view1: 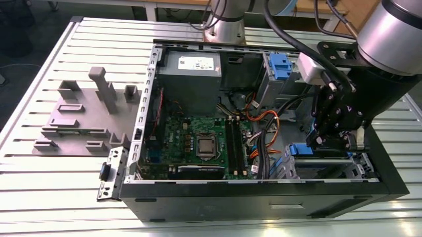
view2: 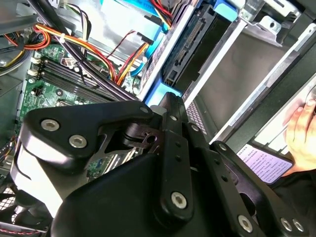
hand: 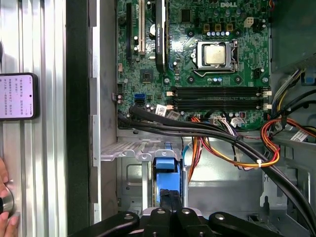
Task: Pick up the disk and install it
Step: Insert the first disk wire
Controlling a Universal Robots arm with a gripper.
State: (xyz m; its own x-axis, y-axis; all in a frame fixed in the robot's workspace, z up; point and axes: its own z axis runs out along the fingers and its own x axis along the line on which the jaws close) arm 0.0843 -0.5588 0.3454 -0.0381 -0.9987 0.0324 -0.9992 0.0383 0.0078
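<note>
Jaws pressed together is how we see the gripper (hand: 170, 196), its tips touching the top of the disk's blue bracket; we cannot tell whether they pinch it. One slatted table (view1: 39, 168) carries everything; one open computer case (view1: 264, 202) lies on it toward the exterior view's right edge, and one arm (view1: 396, 34) reaches down into it. One grey fixture (view1: 79, 116) stands on the table at the exterior view's left, just beside the case. Inside the case we count one power supply box (view1: 191, 74) at the far wall and one motherboard (hand: 197, 84) on the floor. We also count two blue-tabbed carriers. One is the disk (hand: 165, 168), standing on edge in the bay at the case's near corner on the exterior view's right, directly under the jaws; the other carrier (view1: 280, 66) sits at the far wall, well apart. One phone (hand: 17, 96) lies on the table outside the case wall, with one hand (hand: 5, 197) near it.
</note>
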